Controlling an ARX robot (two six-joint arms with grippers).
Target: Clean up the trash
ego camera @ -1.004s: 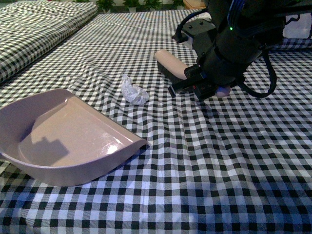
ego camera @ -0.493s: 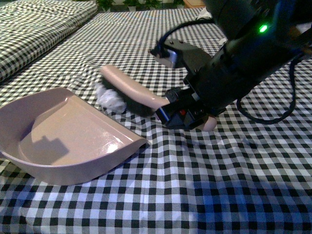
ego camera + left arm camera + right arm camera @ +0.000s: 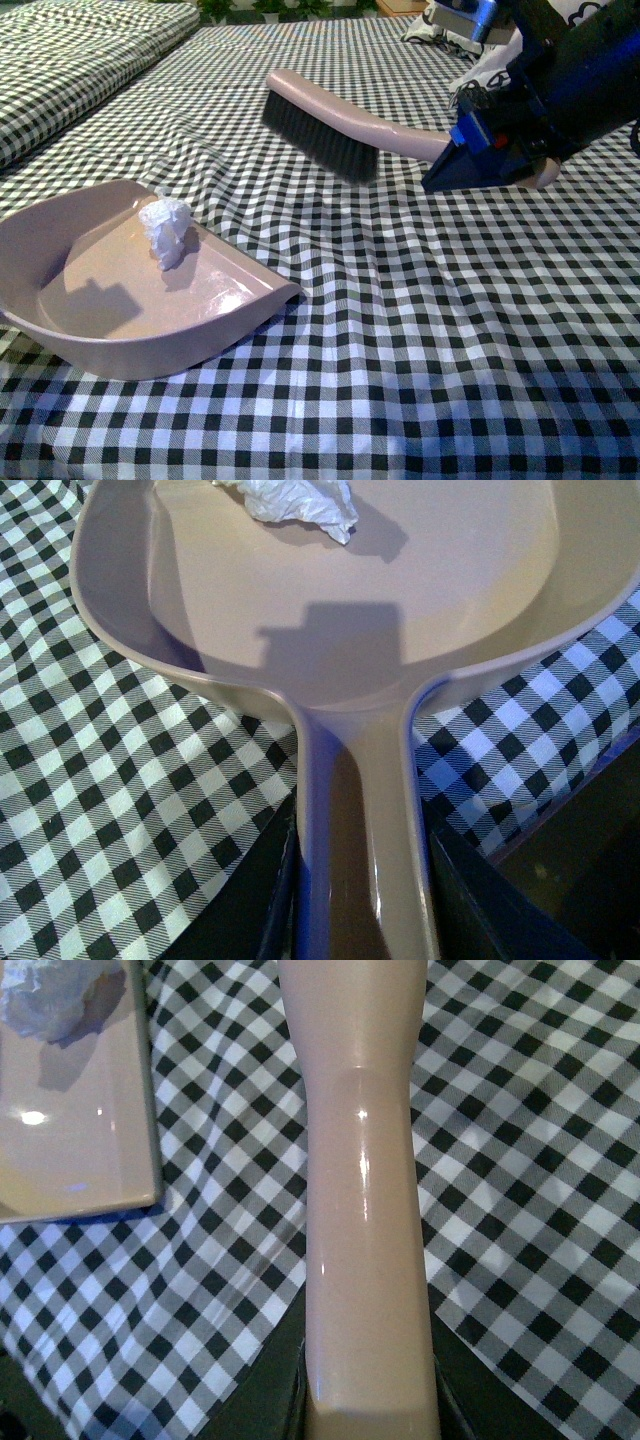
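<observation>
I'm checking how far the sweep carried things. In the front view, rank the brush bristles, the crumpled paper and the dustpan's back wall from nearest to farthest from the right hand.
From the right hand:
1. Brush bristles, raised off the cloth, just to its left.
2. Crumpled paper, lying inside the dustpan.
3. Back wall, at the far left.

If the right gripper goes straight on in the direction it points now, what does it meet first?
The right gripper is shut on the brush and points along its handle, leftward in the front view. Beyond the raised brush head the way looks free; further on probably the checkered bedding, not the dustpan, though depth is unclear.
</observation>
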